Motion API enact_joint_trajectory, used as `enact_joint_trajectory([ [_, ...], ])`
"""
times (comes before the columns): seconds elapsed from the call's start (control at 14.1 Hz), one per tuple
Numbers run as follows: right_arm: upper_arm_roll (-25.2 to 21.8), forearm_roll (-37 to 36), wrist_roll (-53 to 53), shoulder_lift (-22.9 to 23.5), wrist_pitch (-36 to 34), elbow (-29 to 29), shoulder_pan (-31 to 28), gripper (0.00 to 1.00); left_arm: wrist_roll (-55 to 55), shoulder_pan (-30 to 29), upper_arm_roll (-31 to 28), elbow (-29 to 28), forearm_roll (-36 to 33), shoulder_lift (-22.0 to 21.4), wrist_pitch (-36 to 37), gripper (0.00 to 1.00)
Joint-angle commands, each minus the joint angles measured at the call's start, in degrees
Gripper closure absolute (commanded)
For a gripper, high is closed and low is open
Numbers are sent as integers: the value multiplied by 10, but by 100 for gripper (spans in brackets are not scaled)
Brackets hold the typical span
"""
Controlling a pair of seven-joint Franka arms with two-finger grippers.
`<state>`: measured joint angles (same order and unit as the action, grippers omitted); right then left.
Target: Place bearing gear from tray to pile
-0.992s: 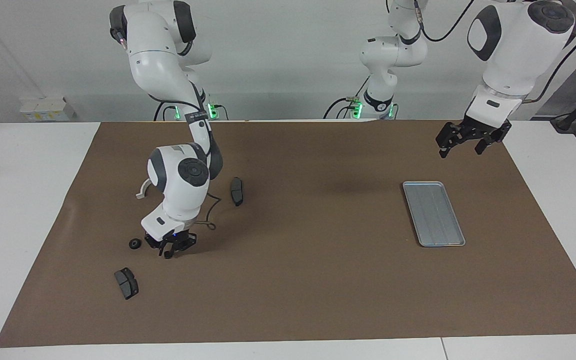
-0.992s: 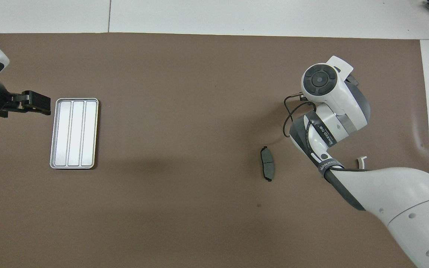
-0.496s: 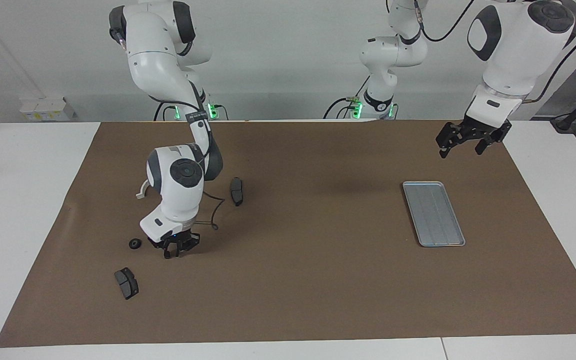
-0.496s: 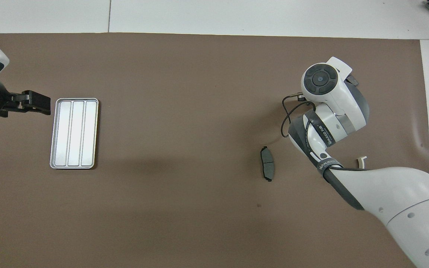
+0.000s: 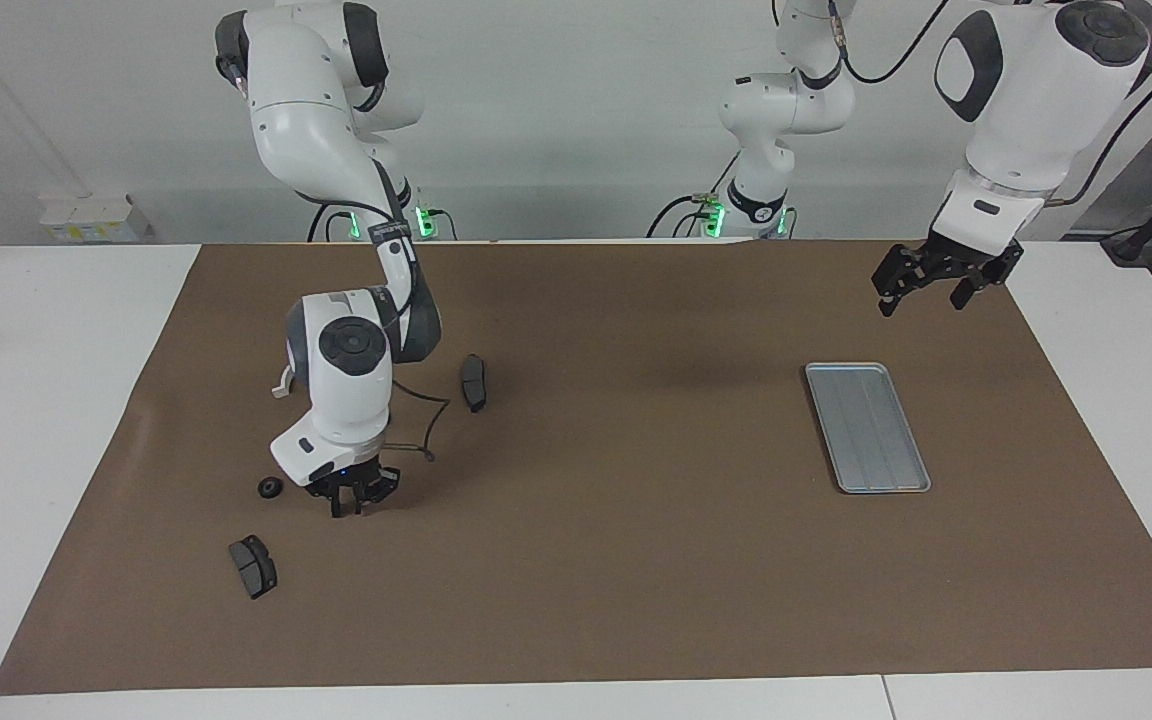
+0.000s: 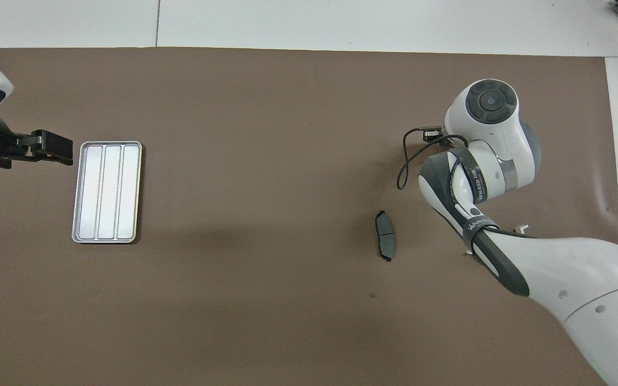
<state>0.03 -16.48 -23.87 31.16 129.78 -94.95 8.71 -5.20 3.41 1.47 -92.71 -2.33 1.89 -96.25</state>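
The bearing gear [image 5: 269, 487] lies flat on the brown mat at the right arm's end of the table, a small dark ring just beside my right gripper [image 5: 350, 497] and apart from it, so I judge the placing done. My right gripper hangs low over the mat with nothing between its fingers; whether they stand wide or narrow I cannot tell. The gear sits among the pile's parts: one brake pad [image 5: 253, 566] farther from the robots than it, the other brake pad [image 5: 474, 382] nearer to them, and the white bracket [image 5: 283, 382] mostly hidden by my wrist. The tray [image 5: 867, 427] is bare, well apart toward the left arm's end. The main risk now is my own withdrawal: a fingertip sweeping sideways at this height could clip the gear, and a round part set on edge would roll off across the mat. The loose cable [image 5: 424, 430] looping off my wrist could also drag near the second pad. So I should rise straight before swinging. My left gripper [image 5: 936, 277] waits up in the air, over the mat, fingers apart, holding nothing.
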Motion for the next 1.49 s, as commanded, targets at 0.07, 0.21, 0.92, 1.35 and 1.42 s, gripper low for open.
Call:
enact_joint_trajectory([
  [0.07, 8, 42, 21, -8, 5, -5, -8, 60, 1, -3, 0, -26, -5, -20, -15, 0],
  [0.21, 9, 64, 21, -24, 4, -6, -7, 48, 0, -3, 0, -26, -5, -20, -15, 0],
  [0.92, 10, 147, 79, -174, -116, -9, -38, 0, 4, -3, 0, -26, -5, -20, -16, 0],
  [1.35, 9, 152, 106, -277, -248, 1, -53, 0, 7, -2, 0, -25, -5, -20, -15, 0],
  [1.42, 7, 152, 116, -282, -268, 14, -52, 0, 7, -2, 0, -25, -5, -20, -16, 0],
])
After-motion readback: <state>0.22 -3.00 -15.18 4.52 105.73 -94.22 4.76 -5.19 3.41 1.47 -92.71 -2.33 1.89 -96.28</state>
